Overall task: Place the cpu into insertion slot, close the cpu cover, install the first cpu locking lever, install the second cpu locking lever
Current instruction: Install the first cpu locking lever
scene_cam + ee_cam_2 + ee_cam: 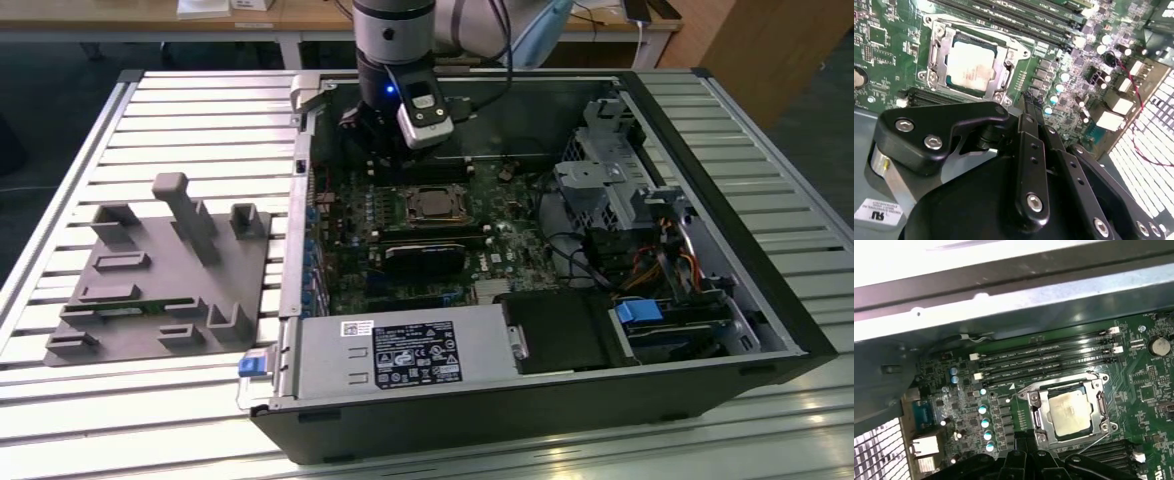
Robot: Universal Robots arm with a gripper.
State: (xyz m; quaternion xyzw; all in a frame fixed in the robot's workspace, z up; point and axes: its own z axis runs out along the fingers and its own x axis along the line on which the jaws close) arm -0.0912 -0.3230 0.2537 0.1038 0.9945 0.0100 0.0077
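Silvery-grey square cpu (971,65) seated in silver-rimmed insertion slot (1105,427), thin silvery cpu cover (936,52) down; black pincer (1030,97) pressed together, empty, just beside; lever stage seemingly, needing fine aim.

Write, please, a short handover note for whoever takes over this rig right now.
Gripper: shut, holding nothing, over the board beside the slot.
CPU: seated in the slot.
Cover: down over the CPU, framing it.
Done: CPU placed, cover closed.
Left: the two levers; I cannot tell from these views whether either is latched, so check them.
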